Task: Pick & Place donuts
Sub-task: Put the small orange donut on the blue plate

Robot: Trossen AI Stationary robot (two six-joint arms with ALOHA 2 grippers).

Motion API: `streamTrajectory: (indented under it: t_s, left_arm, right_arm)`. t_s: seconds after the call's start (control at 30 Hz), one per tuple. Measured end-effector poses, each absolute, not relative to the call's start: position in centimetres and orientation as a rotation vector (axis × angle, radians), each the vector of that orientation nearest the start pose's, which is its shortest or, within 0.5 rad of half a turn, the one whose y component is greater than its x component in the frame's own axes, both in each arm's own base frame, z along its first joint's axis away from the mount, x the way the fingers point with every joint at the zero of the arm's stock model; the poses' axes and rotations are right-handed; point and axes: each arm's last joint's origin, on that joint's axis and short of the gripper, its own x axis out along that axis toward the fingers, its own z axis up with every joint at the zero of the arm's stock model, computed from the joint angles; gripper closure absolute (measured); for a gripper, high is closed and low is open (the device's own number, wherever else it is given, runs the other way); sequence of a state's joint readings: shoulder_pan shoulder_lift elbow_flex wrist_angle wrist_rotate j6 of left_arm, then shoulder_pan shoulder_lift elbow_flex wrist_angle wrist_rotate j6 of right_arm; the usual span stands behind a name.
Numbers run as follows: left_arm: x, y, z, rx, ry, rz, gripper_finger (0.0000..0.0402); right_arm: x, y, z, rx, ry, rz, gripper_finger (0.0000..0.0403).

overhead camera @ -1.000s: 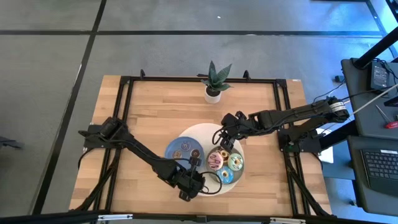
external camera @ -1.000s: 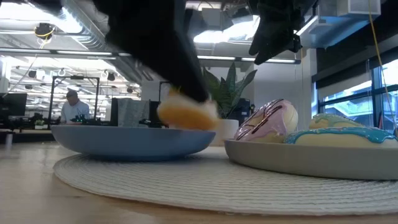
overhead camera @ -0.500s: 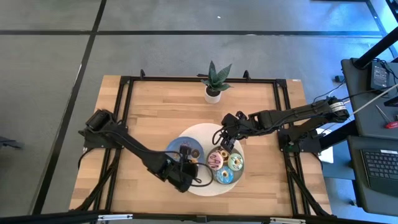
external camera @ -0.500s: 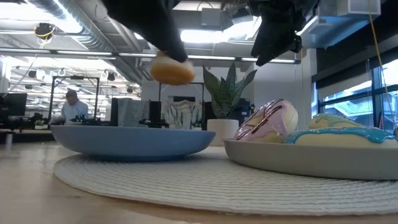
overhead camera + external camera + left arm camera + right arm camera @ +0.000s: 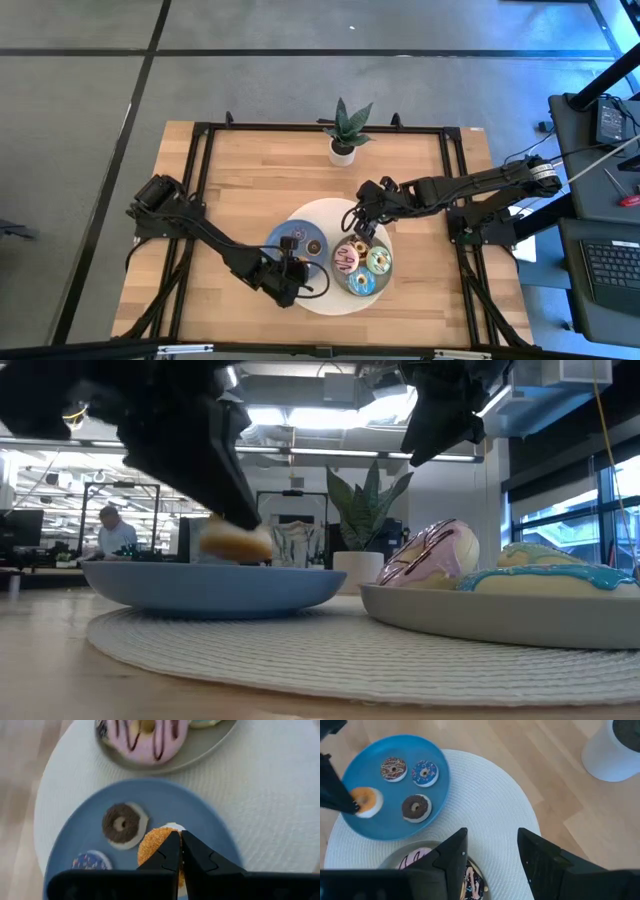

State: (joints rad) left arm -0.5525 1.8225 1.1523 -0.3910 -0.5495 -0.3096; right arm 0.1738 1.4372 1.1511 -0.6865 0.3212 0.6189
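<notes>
My left gripper (image 5: 291, 250) is shut on a mini orange donut (image 5: 152, 847) low over the blue plate (image 5: 200, 810); the donut also shows in the low view (image 5: 235, 542) and the right wrist view (image 5: 366, 800). Three mini donuts lie flat on that plate: brown (image 5: 416, 807), blue-iced (image 5: 424, 773) and dark sprinkled (image 5: 393, 769). My right gripper (image 5: 492, 855) is open and empty above the grey plate (image 5: 500, 620), which holds the larger donuts, among them pink (image 5: 346, 258), green (image 5: 379, 260) and blue (image 5: 362, 282). My left gripper pinches the orange donut's ring at its near edge (image 5: 165, 851) between its two fingers, which stand almost together. The fingers slant down from the table's near side. The donut sits just over the blue plate's inside; whether it touches the plate I cannot tell.
Both plates stand on a round white woven mat (image 5: 325, 212) at the table's middle. A potted plant (image 5: 343, 140) stands at the far edge. Black frame rails (image 5: 200, 180) run along the table's sides. Bare wood lies left and right of the mat.
My left gripper has carried the orange donut toward the table's left and far side, first rising, then coming down low over the blue plate. It has stayed shut on the donut. My right arm has kept still.
</notes>
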Motion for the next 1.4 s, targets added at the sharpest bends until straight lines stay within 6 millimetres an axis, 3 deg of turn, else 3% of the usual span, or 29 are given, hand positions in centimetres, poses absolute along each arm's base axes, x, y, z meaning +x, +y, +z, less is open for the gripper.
streamTrajectory:
  t_s: [0.27,0.83,1.13,1.4]
  left_arm:
    - [30.7,-16.9,16.0,0.278,0.919,0.166,0.0399]
    - [31.0,-17.0,16.1,0.249,0.885,0.185,0.0398]
    - [31.3,-17.0,14.6,0.25,0.921,0.202,0.0398]
    - [31.3,-16.8,14.6,0.276,0.902,0.241,0.0383]
  right_arm:
    - [28.8,4.1,27.5,0.333,0.859,-0.418,0.0228]
    - [28.8,4.1,27.5,0.33,0.859,-0.417,0.0228]
    - [28.8,4.1,27.5,0.33,0.859,-0.418,0.0228]
    - [28.8,4.1,27.5,0.31,0.863,-0.408,0.0228]
